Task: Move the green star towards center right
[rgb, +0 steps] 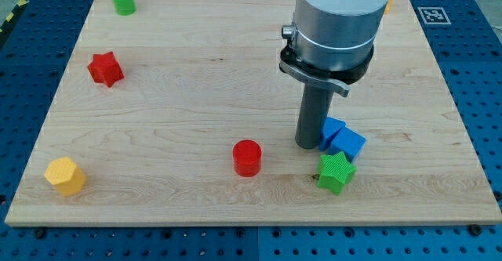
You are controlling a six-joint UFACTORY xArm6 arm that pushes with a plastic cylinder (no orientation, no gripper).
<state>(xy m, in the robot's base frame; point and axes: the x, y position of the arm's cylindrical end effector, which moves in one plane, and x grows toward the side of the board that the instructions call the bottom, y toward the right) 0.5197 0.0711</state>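
Observation:
The green star lies near the board's lower right, just below a blue cube and touching it. A second blue block sits behind that cube, partly hidden by my rod. My tip rests on the board just left of the blue blocks and up-left of the green star, a small gap away from the star.
A red cylinder stands left of my tip. A red star is at the left, a green cylinder at the top left, a yellow hexagonal block at the bottom left. The wooden board has blue perforated table around it.

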